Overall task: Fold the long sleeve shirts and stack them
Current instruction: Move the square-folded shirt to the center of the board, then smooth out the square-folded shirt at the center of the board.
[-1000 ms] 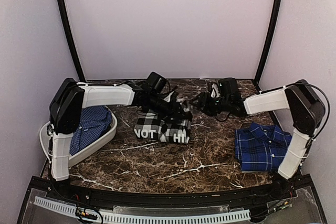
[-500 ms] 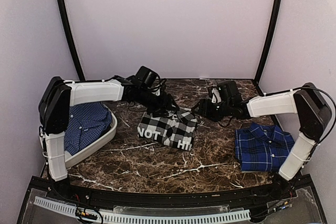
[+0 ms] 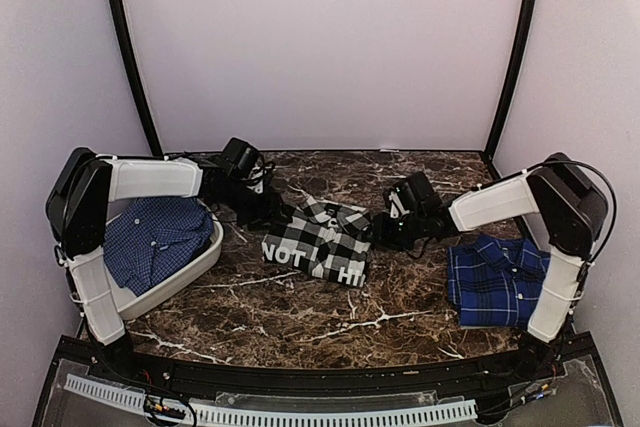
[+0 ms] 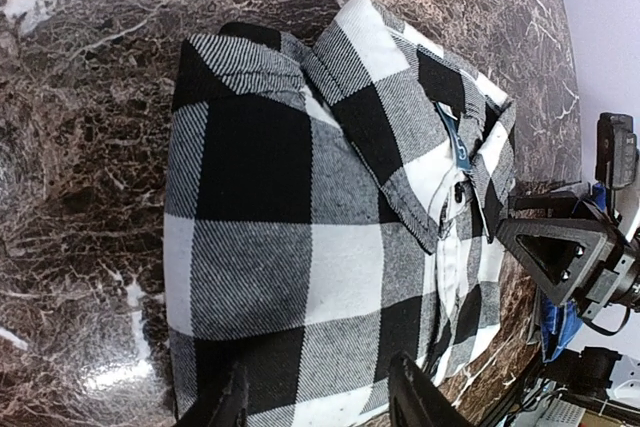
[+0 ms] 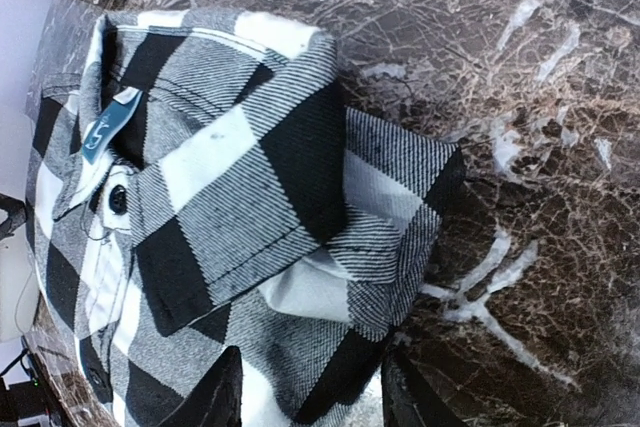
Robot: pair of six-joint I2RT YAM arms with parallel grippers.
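Checked shirt (image 3: 318, 243) lies folded into a compact packet mid-bench (image 3: 300, 322), collar (image 4: 390, 157) up, white lettering on the near face. Left pincer (image 4: 318, 402) sits at its far-left corner and right pincer (image 5: 312, 392) at its right edge. Both are about half open w/ nothing btwn the fingers, cloth only underneath. Dark blue plaid shirt (image 3: 497, 282) lies folded flat on the right side of the bench, well apart from the checked one. Another blue shirt (image 3: 150, 242) lies loose in the white basket (image 3: 205, 257) on the left.

Handling, as a judgement: the cloth looks like soft flannel, so it's light, limp and not fragile, w/ no stiffness of its own. The packet is several layers thick, and the wrist views show loose flaps at the corners, e.g. a tucked sleeve edge on the right side. Pinching only the top layer would likely peel the fold open. Better to take it at the two opposite side edges, fingers going under the whole stack, both arms lifting level. The glossy bench prob. lets the packet slide, so nudging could skew it
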